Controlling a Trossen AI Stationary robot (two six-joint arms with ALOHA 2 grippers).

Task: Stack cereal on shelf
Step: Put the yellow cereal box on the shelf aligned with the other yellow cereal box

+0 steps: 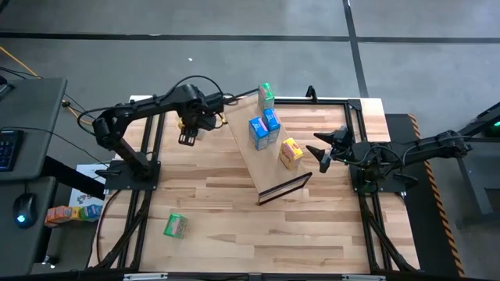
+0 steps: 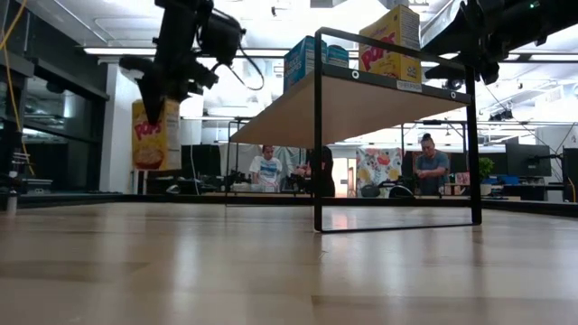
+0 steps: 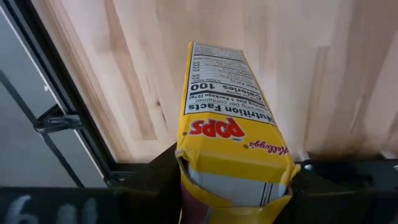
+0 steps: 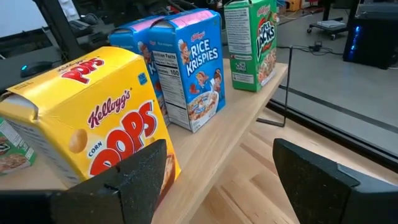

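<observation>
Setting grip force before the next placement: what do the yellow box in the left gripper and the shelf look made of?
Yellow box: thin printed cardboard, slightly glossy; its torn flap shows grey inner board. Shelf: pale wood board, matte grain visible, on a thin dark frame, probably metal.

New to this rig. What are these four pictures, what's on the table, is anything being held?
Two robot arms work at a wooden table. One camera looks straight down, one sits at tabletop height, and one rides on each wrist.

The left gripper is shut on a yellow Pops box, lifted above the table, as the low picture shows.

The right gripper is open and empty, beside the shelf, a raised light-wood board.

On the shelf stand another yellow box, two blue boxes and a green box. A second green box lies on the table.
</observation>
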